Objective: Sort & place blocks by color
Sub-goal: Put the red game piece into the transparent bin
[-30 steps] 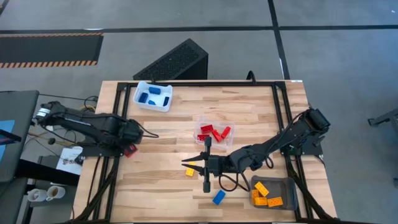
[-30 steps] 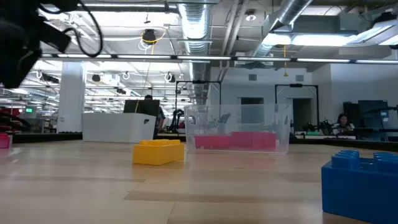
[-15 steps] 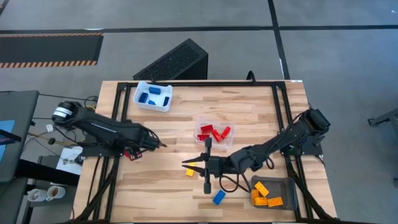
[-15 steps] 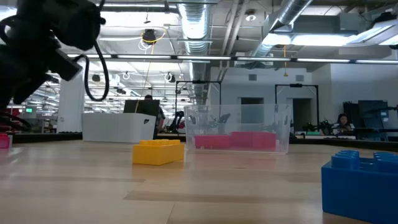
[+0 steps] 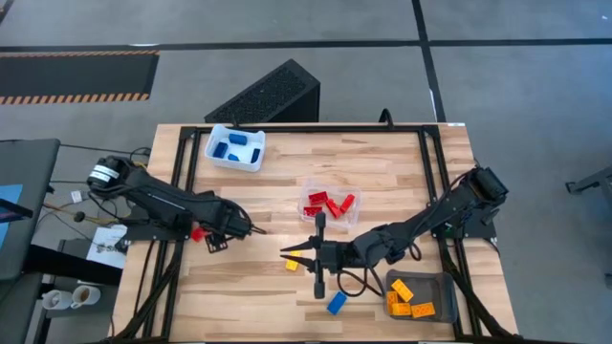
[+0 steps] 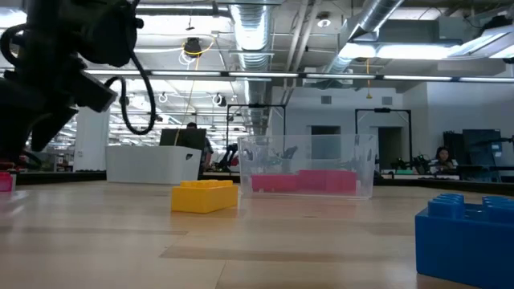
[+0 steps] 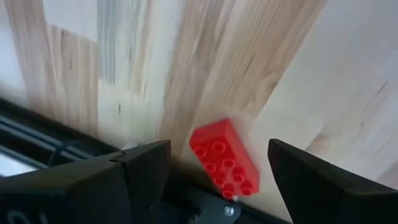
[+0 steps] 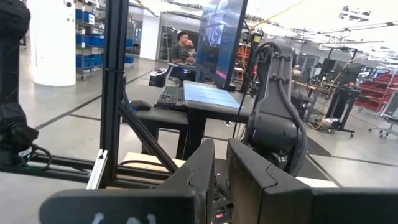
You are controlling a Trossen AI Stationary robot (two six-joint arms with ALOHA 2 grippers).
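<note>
Wooden table (image 5: 258,191) carries the left hand (image 5: 251,230), jaws spread wide over a loose red block (image 7: 224,159) at its left edge, likely lining up a grasp, while the slightly open right hand (image 5: 287,252) waits mid-table.

Grey floor (image 5: 535,86), ceiling ducts (image 6: 265,32), strip lights, desk with monitor (image 8: 221,37)

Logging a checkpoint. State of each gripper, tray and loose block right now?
left gripper: open, over the table's left edge
red block: loose, lying between the open fingers
right gripper: slightly open, empty, mid-table
yellow block: loose, beside right gripper
blue block: loose, near front edge
white tray: holds blue blocks
clear tray: holds red blocks
grey tray: holds orange blocks
</note>
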